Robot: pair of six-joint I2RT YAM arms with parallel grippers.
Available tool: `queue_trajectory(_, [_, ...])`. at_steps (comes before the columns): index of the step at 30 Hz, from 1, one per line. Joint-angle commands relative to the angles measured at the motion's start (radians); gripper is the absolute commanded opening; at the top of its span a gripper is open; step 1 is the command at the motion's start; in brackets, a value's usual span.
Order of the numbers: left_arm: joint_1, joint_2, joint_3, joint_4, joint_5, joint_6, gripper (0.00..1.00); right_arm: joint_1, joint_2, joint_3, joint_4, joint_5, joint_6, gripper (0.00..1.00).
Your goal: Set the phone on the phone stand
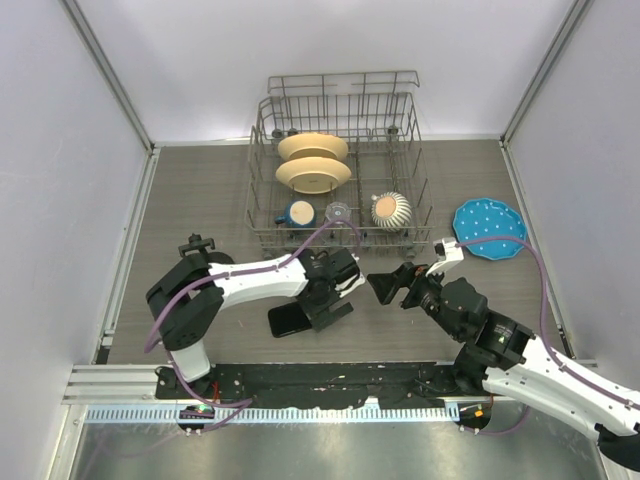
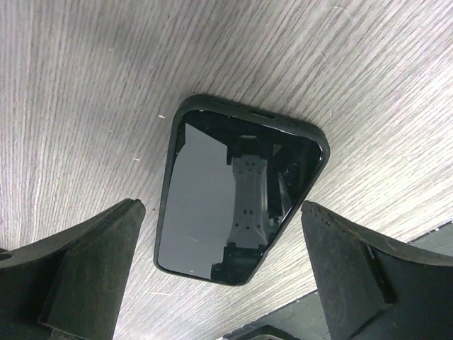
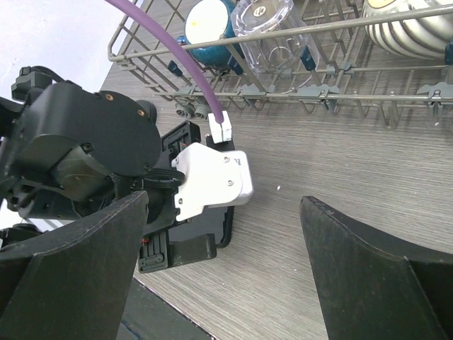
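**K:** Left gripper (image 2: 221, 210) first, being closest to its wrist camera. Fingers (image 2: 92, 269) spread wide, nothing held. The phone (image 2: 237, 191) sits in the gap between them, one finger off each long edge, neither touching it.

**R:** Agreed. Phone is flat on the table (image 1: 200, 200), screen up, close to the near edge. In the top view only its left part shows, with the left gripper (image 1: 332, 292) covering the rest. Handling?

**K:** My judgement is that it is thin, stiff and fairly light. The glass face is glossy, so probably slippery, while the dark rim around it looks like a case and should hold better. Lying flat, it leaves little edge to catch. I would pinch across the narrow width, on the two long edges, near the middle of its length.

**R:** Pose: left arm reaches out rightward from its base, wrist turned down over the phone. Whether the fingertips touch the table, I cannot tell.

**K:** Right gripper (image 1: 385, 288) sits just beside the left one, pointed at it, fingers parted and empty. The right wrist view confirms the wide gap.

**R:** Phone stand: the black one behind the left arm, left of the rack, partly hidden by the arm. Dish rack (image 1: 262, 150) behind, blue plate (image 1: 490, 230) at far right.
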Motion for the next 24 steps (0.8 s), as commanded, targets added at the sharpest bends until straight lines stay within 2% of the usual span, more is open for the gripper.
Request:
queue_trajectory(1, [0.015, -0.042, -0.019, 0.043, 0.019, -0.009, 1.00, -0.001, 0.029, 0.015, 0.045, 0.007, 0.005, 0.94])
queue_trajectory(7, [0.030, 0.027, -0.007, 0.022, 0.039, 0.018, 1.00, -0.001, 0.058, 0.021, 0.062, -0.012, 0.008, 0.94])
queue_trajectory(14, [0.059, 0.098, 0.031, -0.017, 0.155, 0.032, 1.00, -0.001, 0.049, 0.012, 0.067, -0.002, 0.008, 0.93])
queue_trajectory(21, [0.059, 0.153, 0.048, -0.030, 0.181, 0.031, 1.00, 0.000, 0.059, 0.016, 0.046, 0.017, 0.028, 0.93])
queue_trajectory(22, [0.059, 0.156, 0.050, -0.030, 0.190, 0.028, 0.96, -0.001, 0.079, 0.024, 0.035, 0.024, 0.029, 0.93])
queue_trajectory(23, [0.059, 0.158, 0.048, -0.029, 0.191, 0.023, 0.84, -0.001, 0.094, 0.032, 0.024, 0.028, 0.032, 0.93])
queue_trajectory(24, [0.058, 0.156, 0.048, -0.027, 0.186, 0.020, 0.76, -0.001, 0.113, 0.041, 0.007, 0.034, 0.043, 0.93])
